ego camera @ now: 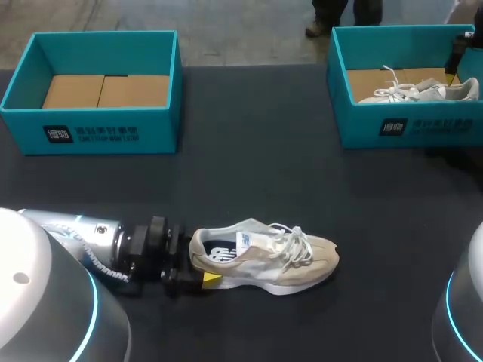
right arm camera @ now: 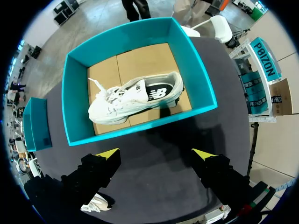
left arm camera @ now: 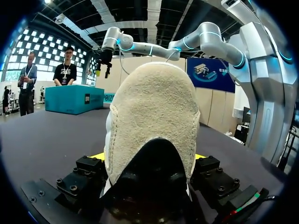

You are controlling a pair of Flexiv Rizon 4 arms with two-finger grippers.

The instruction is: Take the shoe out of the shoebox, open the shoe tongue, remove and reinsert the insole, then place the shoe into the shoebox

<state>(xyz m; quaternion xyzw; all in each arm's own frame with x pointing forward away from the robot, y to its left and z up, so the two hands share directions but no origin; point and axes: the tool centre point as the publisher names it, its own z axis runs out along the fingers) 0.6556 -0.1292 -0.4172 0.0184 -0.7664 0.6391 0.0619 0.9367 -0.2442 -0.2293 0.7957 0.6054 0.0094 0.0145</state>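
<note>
Head view shows the beige shoe [ego camera: 264,260] lying on its sole on the dark counter [ego camera: 249,181], out of any box. The left hand [ego camera: 198,265] is at the shoe's heel. Its two fingers are closed on the heel from both sides.

The empty blue box [ego camera: 98,124] stands well apart from the shoe, out beyond its heel end. The other blue box [ego camera: 407,124] stands well apart past the shoe's toe end, and a white shoe [right arm camera: 133,100] lies in it. The right hand [right arm camera: 156,156] hangs above that box, far from the beige shoe. Its fingers are wide open with nothing in them.

I think opening the tongue [ego camera: 245,240] comes next. The left hand should hold the heel tight and flat so the shoe cannot slide. The right hand should come over, pinch only the tongue and not the laces [ego camera: 290,241], and pull up gently.
</note>
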